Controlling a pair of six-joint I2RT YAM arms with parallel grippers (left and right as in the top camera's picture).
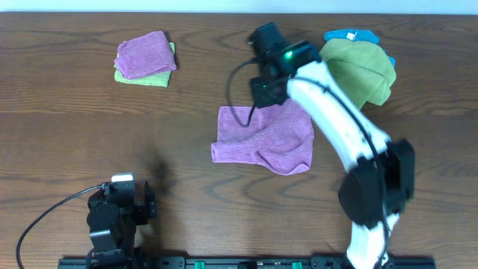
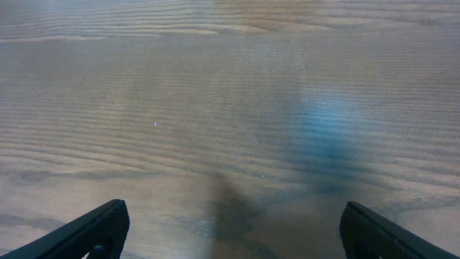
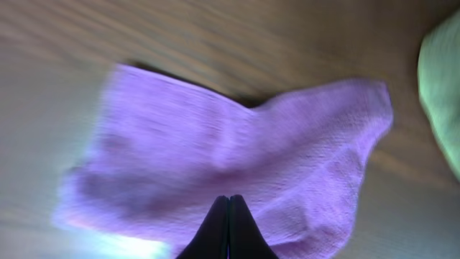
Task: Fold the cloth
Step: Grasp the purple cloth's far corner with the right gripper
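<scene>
The cloth point(image 1: 261, 138) is a mauve-purple towel lying rumpled on the wooden table at centre, its lower right part bulging in a fold. In the right wrist view the cloth point(image 3: 237, 158) fills the middle, spread under the fingers. My right gripper point(image 1: 263, 93) hovers at the cloth's far edge. Seen from the wrist, the right gripper point(image 3: 229, 198) is shut, tips pressed together, with no fabric visible between them. My left gripper point(image 1: 123, 183) rests near the front left, far from the cloth. The left gripper point(image 2: 231, 208) is open wide over bare wood.
A folded purple cloth point(image 1: 146, 54) lies on a light green one point(image 1: 142, 76) at the back left. An olive-green towel point(image 1: 362, 71) and a small bright blue cloth point(image 1: 351, 35) sit at the back right, close to my right arm. The green towel point(image 3: 442, 93) also shows at the right wrist view's edge.
</scene>
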